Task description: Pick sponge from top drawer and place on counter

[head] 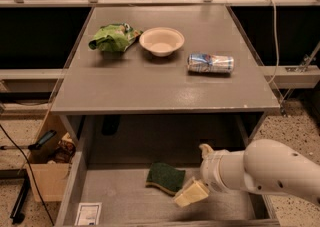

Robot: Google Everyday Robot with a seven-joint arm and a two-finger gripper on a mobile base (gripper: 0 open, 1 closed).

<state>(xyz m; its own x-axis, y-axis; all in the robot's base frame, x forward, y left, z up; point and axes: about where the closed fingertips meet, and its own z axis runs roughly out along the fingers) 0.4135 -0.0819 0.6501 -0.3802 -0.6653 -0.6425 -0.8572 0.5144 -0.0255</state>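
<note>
From where I stand, the top drawer (117, 198) is pulled out below the front edge of the counter (150, 88). The sponge (165, 177) lies on the drawer floor, green face up, roughly under the middle of the counter's front edge. The white arm reaches in from the right. Its gripper (194, 173) sits inside the drawer just to the right of the sponge. Its two cream fingers (190, 193) are spread apart with nothing held between them, and the lower one is close by the sponge's right edge.

A white label (88, 214) sits at the drawer's front left corner. Up on the counter, a green snack bag (113, 37) lies toward the back left corner. A cream bowl (161, 41) is just beside it, and a can (210, 63) lies on its side nearer the right edge.
</note>
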